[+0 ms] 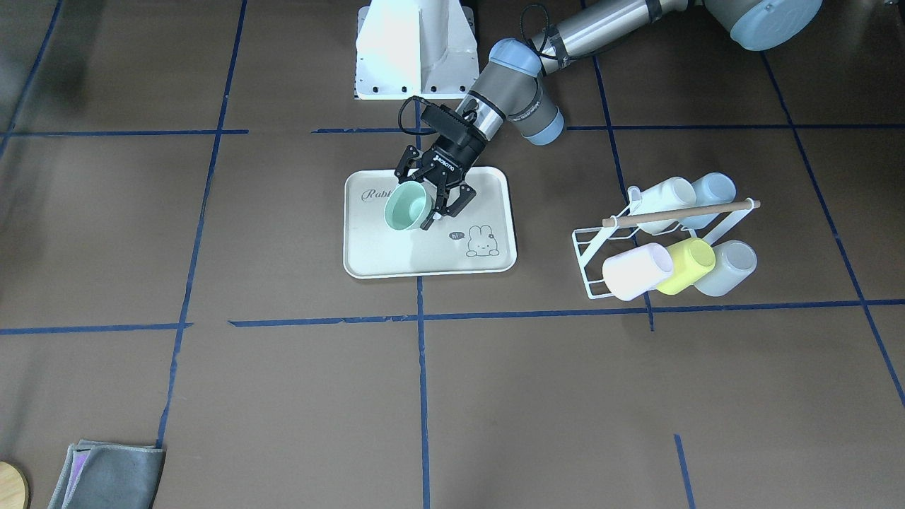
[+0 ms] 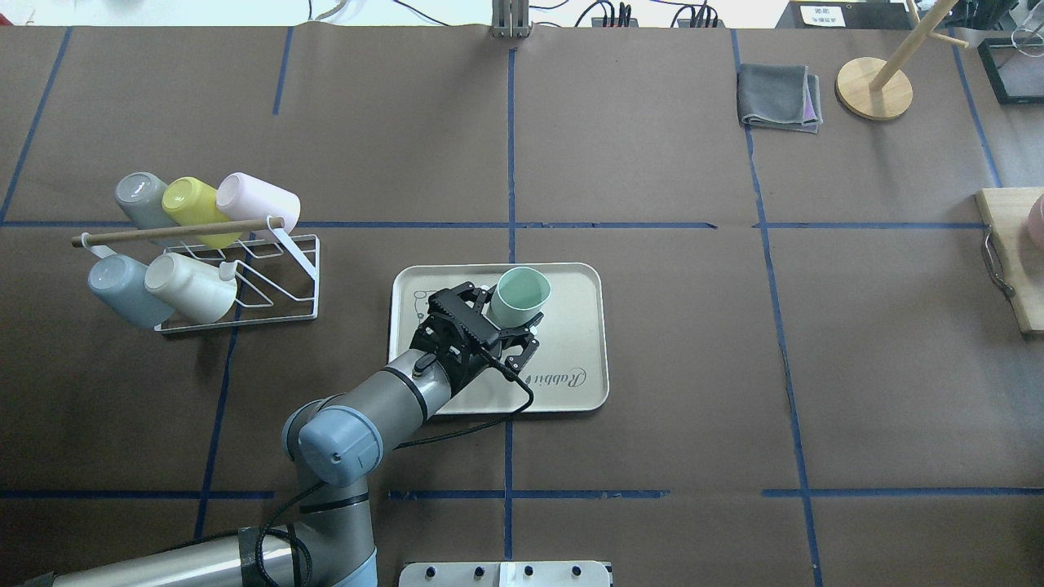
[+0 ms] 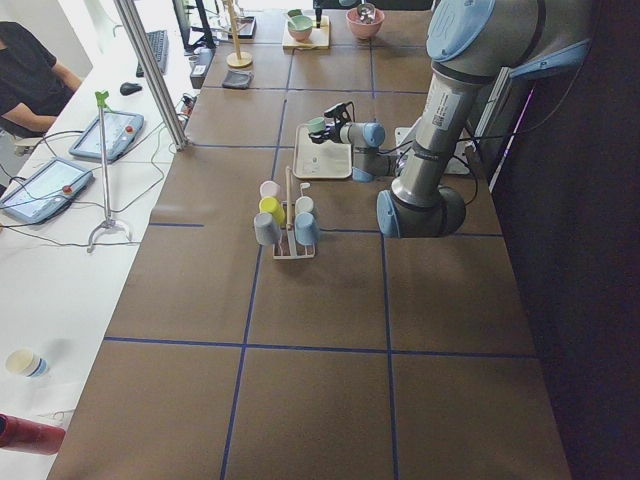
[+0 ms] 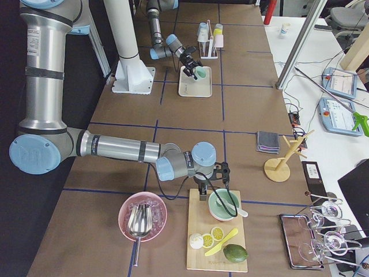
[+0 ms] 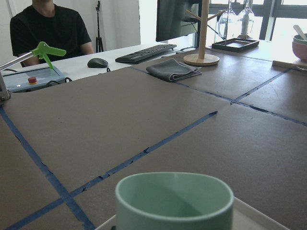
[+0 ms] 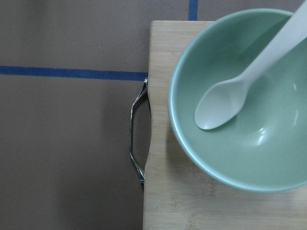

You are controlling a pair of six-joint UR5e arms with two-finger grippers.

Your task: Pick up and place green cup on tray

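Green cup over tray, release pending.
The green cup (image 2: 522,295) is upright, centre frame in the overhead view, over the tray (image 2: 581,359); whether it rests there cannot be told. The left end effector (image 2: 499,321) grips its near wall. Transport appears done; release and retreat remain.

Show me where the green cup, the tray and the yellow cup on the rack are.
green cup (image 2: 522,294): overhead exterior view, on its open mouth.
tray (image 2: 575,326): overhead exterior view, on the bare floor right of the cup.
yellow cup (image 1: 687,265): exterior front-facing view, on its side wall.
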